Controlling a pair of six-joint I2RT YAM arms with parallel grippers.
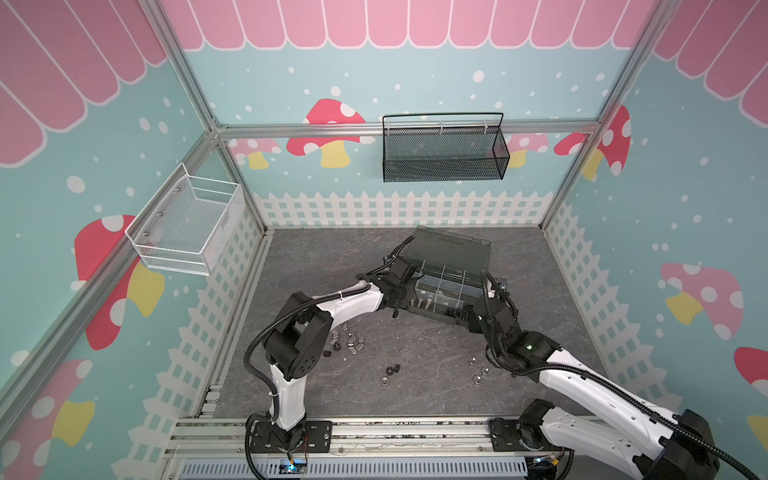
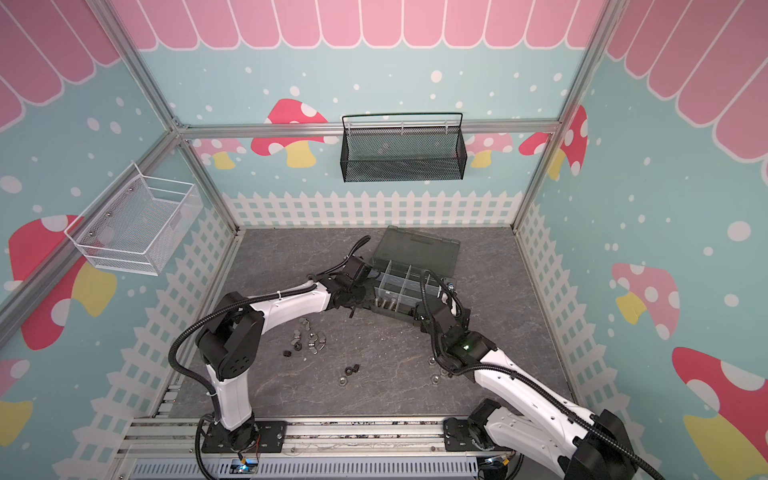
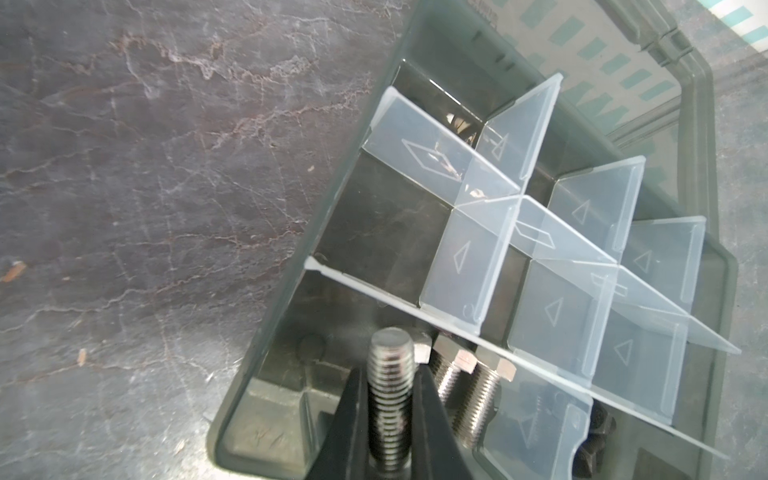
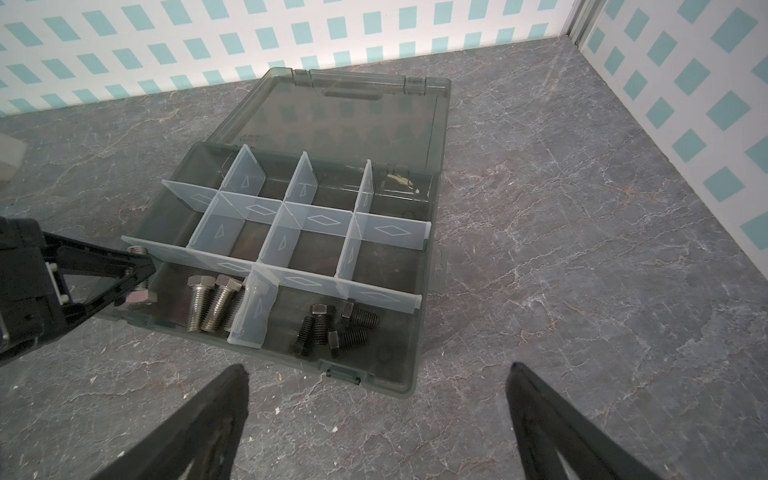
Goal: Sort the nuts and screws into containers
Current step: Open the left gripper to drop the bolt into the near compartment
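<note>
Left wrist view: left gripper [image 3: 390, 388] jaws clamped on a shiny silver threaded hex screw [image 3: 390, 349], held over the corner compartment of the dark grey plastic organiser box [image 3: 266, 374]. Three like silver screws [image 3: 465, 382] lie just beyond the jaws. Right gripper [image 4: 376, 368] jaws wide apart, empty. Step: depositing. Next, likely: part jaws, drop screw. Small loose nuts [image 1: 349, 338] untouched.

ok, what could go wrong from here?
The left pincer holds a shiny silver hex bolt right by a side wall of the dark grey plastic organiser box; released, it may clip the rim and fall outside. The translucent divider nearby looks tilted; a landing bolt could shove it into the black bolts.
</note>
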